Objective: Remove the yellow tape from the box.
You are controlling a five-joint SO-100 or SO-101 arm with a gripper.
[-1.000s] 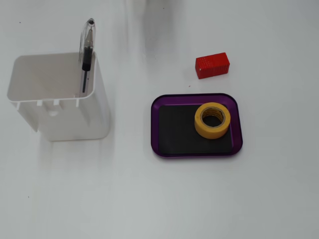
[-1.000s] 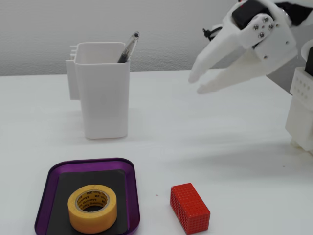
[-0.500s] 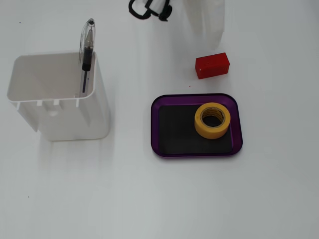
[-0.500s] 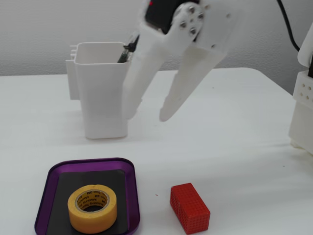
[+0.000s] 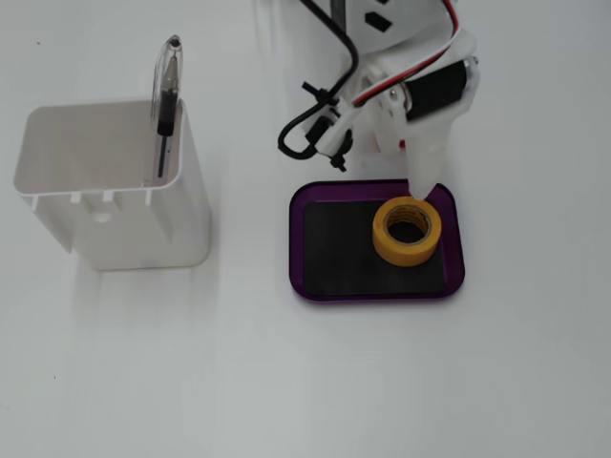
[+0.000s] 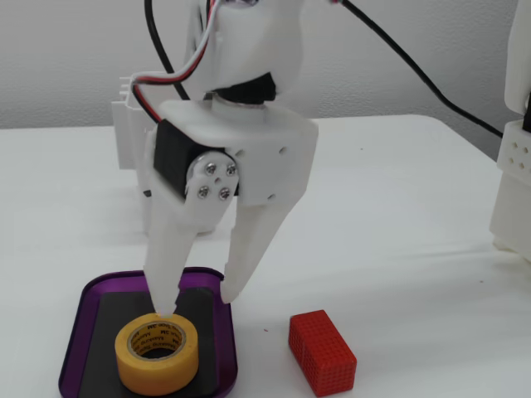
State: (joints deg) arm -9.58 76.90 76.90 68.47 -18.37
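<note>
The yellow tape (image 6: 158, 355) lies flat, hollow core up, on the black floor of the purple box (image 6: 80, 307). Above it the pincer (image 6: 197, 304) points down with its jaws partly open, one fingertip (image 6: 164, 308) at the roll's rim. A red block (image 6: 323, 351) sits nearby on the white desk (image 5: 286, 382).

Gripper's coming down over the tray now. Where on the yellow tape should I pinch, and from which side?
Come from straight above. The yellow tape lies flat in the box with its hollow core facing up, so pinch through the ring wall: one finger in the core, the other outside. The gripper is open, with one fingertip at the roll's top edge. The rim nearest the red block looks easiest to reach.
</note>
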